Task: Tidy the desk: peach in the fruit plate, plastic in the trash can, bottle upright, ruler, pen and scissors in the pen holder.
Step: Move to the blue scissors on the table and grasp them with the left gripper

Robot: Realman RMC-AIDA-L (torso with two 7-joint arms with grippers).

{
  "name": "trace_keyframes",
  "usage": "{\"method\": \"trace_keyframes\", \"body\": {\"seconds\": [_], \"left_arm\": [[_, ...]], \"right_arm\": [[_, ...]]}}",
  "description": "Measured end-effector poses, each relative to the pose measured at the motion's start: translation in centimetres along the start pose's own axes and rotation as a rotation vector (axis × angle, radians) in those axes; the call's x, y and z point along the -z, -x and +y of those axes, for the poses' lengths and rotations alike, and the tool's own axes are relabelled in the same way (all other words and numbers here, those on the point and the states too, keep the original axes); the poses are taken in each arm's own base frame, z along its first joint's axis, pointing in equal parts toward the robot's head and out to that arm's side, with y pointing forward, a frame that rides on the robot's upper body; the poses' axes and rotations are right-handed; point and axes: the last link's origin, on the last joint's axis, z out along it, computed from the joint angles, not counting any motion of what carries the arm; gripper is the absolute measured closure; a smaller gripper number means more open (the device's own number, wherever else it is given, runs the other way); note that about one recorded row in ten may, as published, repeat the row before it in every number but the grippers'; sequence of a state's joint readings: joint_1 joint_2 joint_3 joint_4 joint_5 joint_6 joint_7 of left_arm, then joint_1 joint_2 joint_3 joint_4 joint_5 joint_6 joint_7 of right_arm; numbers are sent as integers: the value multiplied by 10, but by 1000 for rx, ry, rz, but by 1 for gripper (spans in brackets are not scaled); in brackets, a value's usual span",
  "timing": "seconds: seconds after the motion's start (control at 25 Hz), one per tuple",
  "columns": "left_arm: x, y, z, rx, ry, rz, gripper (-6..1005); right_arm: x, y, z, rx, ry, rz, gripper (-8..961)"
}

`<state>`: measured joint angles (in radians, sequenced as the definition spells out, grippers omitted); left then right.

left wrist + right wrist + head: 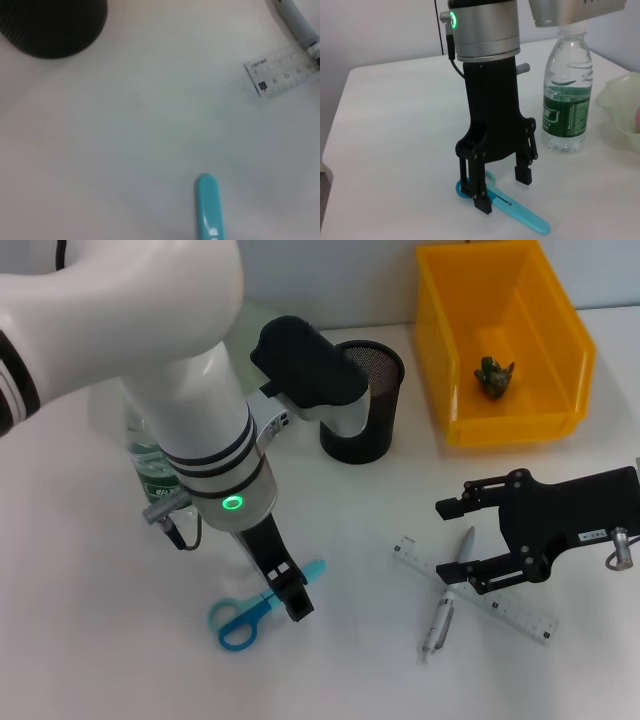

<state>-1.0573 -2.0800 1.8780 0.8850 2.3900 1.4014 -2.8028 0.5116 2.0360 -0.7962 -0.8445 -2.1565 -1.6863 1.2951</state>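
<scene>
Left gripper [497, 192] straddles the scissors [255, 606] on the table [120, 660], jaws spread. Right gripper [462, 545] hovers over the pen [447, 595], jaws spread.

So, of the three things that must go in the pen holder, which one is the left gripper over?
The blue scissors. The left gripper straddles them, open, while the ruler and the pen lie crossed near the right gripper.

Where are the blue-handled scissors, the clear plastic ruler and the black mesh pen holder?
blue-handled scissors [237, 618], head view, on the handle loops.
clear plastic ruler [520, 615], head view, on its bare far end.
black mesh pen holder [372, 410], head view, on its side wall.
</scene>
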Motion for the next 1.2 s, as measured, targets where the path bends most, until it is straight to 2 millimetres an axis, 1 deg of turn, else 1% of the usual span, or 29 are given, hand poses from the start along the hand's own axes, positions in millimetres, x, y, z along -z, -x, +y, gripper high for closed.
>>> {"method": "trace_keyframes", "body": {"seconds": [0.12,0.64,1.2], "left_arm": [[-4,3,-1,-1,-5,-11,213],[-9,4,3,-17,11,-16,213],[-11,4,2,-25,6,-15,213]], "right_arm": [[1,0,-1,1,-2,2,192],[-1,-1,0,15,11,17,192],[-3,-3,2,17,23,39,192]]}}
